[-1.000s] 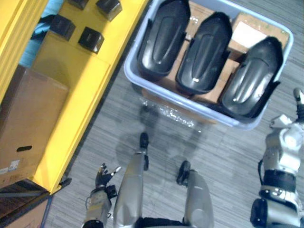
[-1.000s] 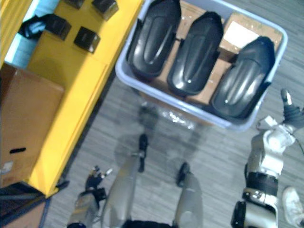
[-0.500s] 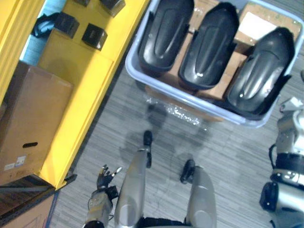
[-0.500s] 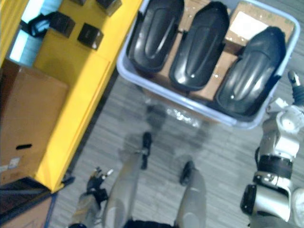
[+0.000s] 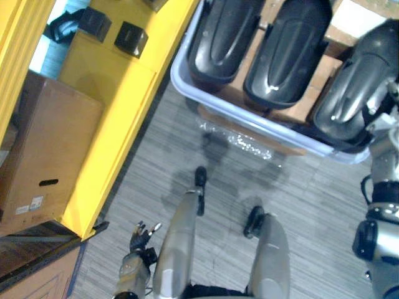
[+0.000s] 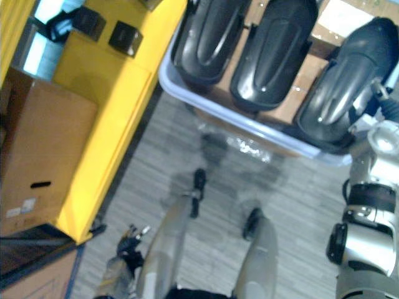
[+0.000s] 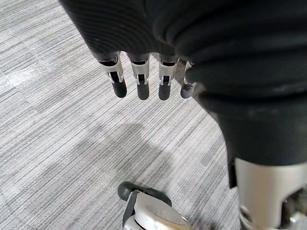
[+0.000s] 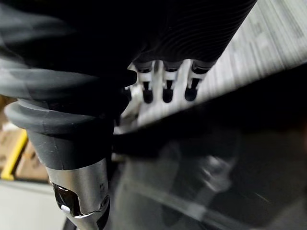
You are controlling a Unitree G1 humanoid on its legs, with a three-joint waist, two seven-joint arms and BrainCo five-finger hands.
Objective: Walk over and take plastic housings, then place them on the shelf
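Observation:
Three black plastic housings lie side by side in a pale blue bin point(image 5: 262, 121): the left housing point(image 5: 224, 37), the middle housing point(image 5: 287, 53) and the right housing point(image 5: 355, 87). They rest on brown cardboard inside the bin. My right hand point(image 6: 380, 96) is raised at the bin's right end, just over the right housing point(image 8: 230, 158); its fingers point(image 8: 165, 88) are straight and hold nothing. Low beside my leg hangs my left hand point(image 5: 140, 235), its fingers point(image 7: 139, 84) straight over the grey carpet, empty.
A yellow shelf unit point(image 5: 118, 106) runs along the left, close to the bin's left end. On it sit small black boxes point(image 5: 131, 38) and a large cardboard box point(image 5: 43, 149). Clear plastic wrap point(image 5: 243, 140) lies at the bin's front.
The camera has shifted as I lean toward the bin. My right hand has come down from beside the bin's right edge to over the right housing. The left hand still hangs low.

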